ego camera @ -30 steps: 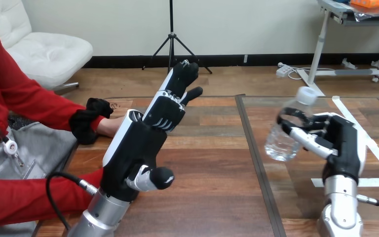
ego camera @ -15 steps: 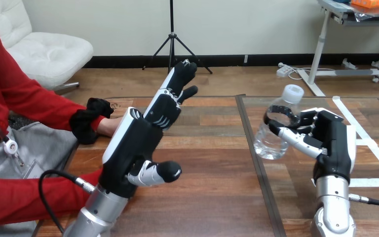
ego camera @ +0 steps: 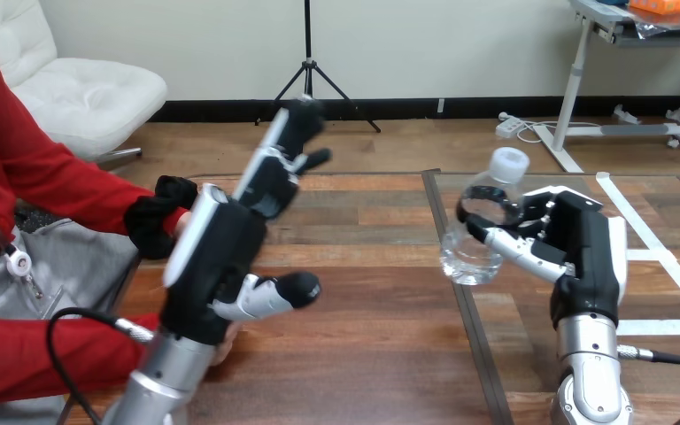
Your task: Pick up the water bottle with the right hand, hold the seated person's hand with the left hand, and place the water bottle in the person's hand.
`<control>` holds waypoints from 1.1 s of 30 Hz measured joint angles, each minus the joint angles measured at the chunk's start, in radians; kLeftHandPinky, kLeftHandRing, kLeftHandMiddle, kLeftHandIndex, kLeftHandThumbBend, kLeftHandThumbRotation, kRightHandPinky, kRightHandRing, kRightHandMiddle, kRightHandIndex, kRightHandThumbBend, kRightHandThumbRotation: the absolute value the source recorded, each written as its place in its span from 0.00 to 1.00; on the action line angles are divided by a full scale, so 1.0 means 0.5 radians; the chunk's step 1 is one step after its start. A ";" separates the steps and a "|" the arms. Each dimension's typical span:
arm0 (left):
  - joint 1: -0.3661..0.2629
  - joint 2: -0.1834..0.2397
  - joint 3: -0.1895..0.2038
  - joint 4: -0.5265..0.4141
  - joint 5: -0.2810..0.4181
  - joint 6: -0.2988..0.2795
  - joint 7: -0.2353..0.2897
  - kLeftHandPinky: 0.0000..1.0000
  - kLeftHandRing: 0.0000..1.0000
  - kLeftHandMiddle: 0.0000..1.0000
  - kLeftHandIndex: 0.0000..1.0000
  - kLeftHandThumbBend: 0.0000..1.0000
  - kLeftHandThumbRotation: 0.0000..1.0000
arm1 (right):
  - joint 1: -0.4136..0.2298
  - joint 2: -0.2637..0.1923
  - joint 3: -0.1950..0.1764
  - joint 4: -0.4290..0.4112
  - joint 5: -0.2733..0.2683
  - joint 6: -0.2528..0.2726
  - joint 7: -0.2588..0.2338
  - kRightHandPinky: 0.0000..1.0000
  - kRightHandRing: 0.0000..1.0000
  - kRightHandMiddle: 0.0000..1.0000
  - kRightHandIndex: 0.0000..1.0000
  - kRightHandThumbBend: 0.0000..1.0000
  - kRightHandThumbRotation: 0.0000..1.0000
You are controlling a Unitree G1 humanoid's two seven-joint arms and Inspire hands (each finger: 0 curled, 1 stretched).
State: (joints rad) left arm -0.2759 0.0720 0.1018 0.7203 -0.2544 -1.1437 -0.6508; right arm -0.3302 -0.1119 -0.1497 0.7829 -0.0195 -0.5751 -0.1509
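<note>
While the right hand [ego camera: 584, 243] clasps the water bottle [ego camera: 465, 257], the left hand [ego camera: 217, 257] (fingers straight) stands before the person's sleeve [ego camera: 71, 190].

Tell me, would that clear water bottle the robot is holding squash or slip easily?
Possibly both. The water bottle looks like thin clear plastic, so the right hand could dent it if its fingers squeezed hard. Its smooth round wall may slip, and it is held tilted. Laid down, it would likely roll.
</note>
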 measured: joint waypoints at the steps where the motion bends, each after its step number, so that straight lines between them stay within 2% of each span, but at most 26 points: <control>1: 0.000 0.008 0.003 0.000 0.009 0.000 0.017 0.91 0.98 1.00 1.00 1.00 0.69 | 0.007 0.001 0.004 -0.017 0.001 0.007 0.008 0.22 0.26 0.31 0.29 0.71 0.00; 12: 0.000 0.099 0.111 -0.024 0.258 0.004 0.363 0.94 0.98 1.00 1.00 1.00 0.70 | 0.102 0.018 0.065 -0.197 -0.014 0.067 0.069 0.23 0.27 0.32 0.31 0.70 0.00; 16: 0.004 0.147 0.156 -0.082 0.370 0.048 0.492 0.93 0.98 1.00 1.00 1.00 0.69 | 0.137 0.033 0.082 -0.247 -0.025 0.081 0.087 0.23 0.27 0.32 0.31 0.70 0.00; 19: 0.003 0.197 0.171 -0.105 0.395 0.055 0.548 0.93 0.99 1.00 1.00 1.00 0.69 | 0.166 0.052 0.104 -0.290 -0.043 0.097 0.088 0.23 0.27 0.32 0.31 0.69 0.00; 27: -0.001 0.347 0.252 -0.127 0.641 0.055 0.764 0.93 0.99 1.00 1.00 1.00 0.74 | 0.241 0.077 0.156 -0.366 -0.093 0.115 0.094 0.23 0.26 0.32 0.32 0.68 0.00; 33: -0.001 0.483 0.270 -0.156 0.785 0.133 0.863 0.98 1.00 1.00 1.00 1.00 0.75 | 0.280 0.093 0.198 -0.389 -0.120 0.117 0.097 0.24 0.27 0.32 0.32 0.68 0.00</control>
State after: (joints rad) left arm -0.2763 0.3136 0.2369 0.6425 0.1379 -1.0774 -0.2192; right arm -0.1904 -0.0656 -0.0507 0.5882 -0.0795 -0.5165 -0.1024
